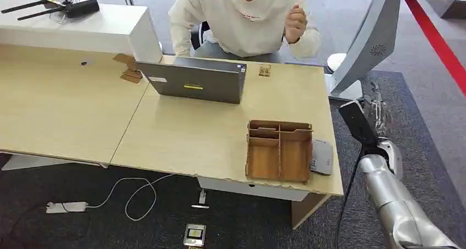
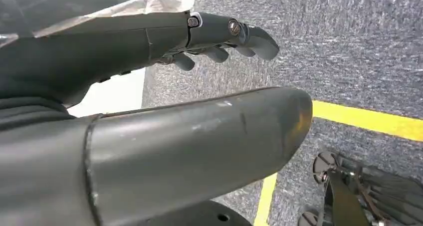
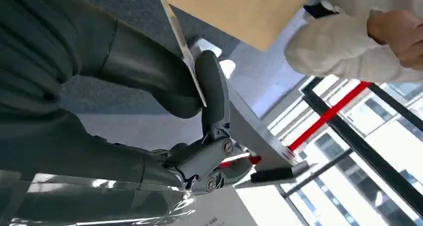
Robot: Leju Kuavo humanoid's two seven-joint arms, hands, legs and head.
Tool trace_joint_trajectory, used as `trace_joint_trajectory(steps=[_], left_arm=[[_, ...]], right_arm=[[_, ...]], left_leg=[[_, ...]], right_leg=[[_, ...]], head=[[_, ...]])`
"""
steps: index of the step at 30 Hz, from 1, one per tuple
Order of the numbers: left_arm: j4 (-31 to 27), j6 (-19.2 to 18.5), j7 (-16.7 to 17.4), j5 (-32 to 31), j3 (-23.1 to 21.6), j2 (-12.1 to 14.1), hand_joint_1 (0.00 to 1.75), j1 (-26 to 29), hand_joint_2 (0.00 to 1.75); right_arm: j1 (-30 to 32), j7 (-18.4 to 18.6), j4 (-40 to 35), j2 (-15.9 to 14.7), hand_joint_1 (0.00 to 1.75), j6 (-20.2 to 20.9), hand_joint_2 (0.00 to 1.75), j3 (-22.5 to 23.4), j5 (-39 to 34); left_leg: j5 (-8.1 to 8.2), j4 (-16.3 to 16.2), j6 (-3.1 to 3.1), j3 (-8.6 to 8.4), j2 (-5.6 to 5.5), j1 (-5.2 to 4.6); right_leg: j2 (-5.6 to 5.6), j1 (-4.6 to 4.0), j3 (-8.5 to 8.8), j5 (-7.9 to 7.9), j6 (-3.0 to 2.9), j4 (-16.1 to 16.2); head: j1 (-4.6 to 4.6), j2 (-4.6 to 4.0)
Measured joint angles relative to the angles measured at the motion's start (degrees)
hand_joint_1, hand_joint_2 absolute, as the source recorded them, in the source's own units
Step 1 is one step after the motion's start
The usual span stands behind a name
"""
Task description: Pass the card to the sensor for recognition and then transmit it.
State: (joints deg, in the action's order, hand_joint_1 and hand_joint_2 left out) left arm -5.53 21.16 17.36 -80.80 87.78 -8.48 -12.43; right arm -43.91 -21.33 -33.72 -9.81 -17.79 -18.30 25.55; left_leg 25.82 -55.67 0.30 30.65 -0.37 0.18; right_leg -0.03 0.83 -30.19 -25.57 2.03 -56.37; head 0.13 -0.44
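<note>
In the right wrist view a thin pale card (image 3: 180,44) shows edge-on, pinched between the thick thumb and a dark finger of my right hand (image 3: 199,94). In the head view my right hand (image 1: 378,112) hangs off the desk's right end, above the dark carpet and beyond the flat grey sensor (image 1: 322,156), which lies at the desk's front right corner. The card itself is too small to make out there. My left hand (image 2: 219,34) hangs over grey carpet with its fingers stretched out and nothing in them.
A wooden compartment tray (image 1: 279,151) sits beside the sensor, with a grey laptop (image 1: 195,81) farther back. A person in a white sweater (image 1: 242,18) sits behind the desk (image 1: 187,133), one hand raised. A grey stand (image 1: 365,45) rises at right. Cables (image 1: 132,197) lie on the floor.
</note>
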Motion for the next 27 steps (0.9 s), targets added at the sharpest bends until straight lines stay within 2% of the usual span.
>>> trace_joint_trajectory(steps=[3,9,18,27], left_arm=[[0.0,1.4,0.3,-0.8,0.0,-0.7,0.00,0.0,0.00],[0.0,2.4,0.5,-1.2,0.0,-1.8,0.00,-0.1,0.00],[0.0,6.6,0.6,-2.7,0.0,-4.3,0.00,-0.3,0.00],[0.0,12.3,0.7,-3.5,0.0,-7.1,0.00,-0.3,0.00]], right_arm=[[2.2,0.0,-1.1,-1.4,1.75,2.4,1.75,0.7,-1.1],[4.3,0.0,-2.6,-3.0,1.75,4.7,1.75,1.2,-1.3],[6.5,1.9,-4.4,-2.6,1.75,9.6,1.75,0.8,1.7],[7.6,4.3,-6.0,-3.2,1.75,16.1,1.75,0.6,2.6]], left_leg=[[0.00,0.0,0.00,0.01,0.01,-0.01],[0.00,0.0,0.00,0.00,0.03,-0.01],[0.00,0.0,0.00,0.01,0.03,-0.01],[0.01,0.0,0.01,0.01,0.03,-0.01]], right_leg=[[0.00,0.00,0.00,0.00,0.00,0.0],[0.01,-0.02,0.01,0.00,0.00,0.0],[0.01,-0.01,0.02,0.00,0.00,0.0],[0.01,0.00,0.01,0.00,0.00,0.0]], head=[[0.02,0.00],[0.02,0.00],[0.02,0.00],[0.02,0.00]])
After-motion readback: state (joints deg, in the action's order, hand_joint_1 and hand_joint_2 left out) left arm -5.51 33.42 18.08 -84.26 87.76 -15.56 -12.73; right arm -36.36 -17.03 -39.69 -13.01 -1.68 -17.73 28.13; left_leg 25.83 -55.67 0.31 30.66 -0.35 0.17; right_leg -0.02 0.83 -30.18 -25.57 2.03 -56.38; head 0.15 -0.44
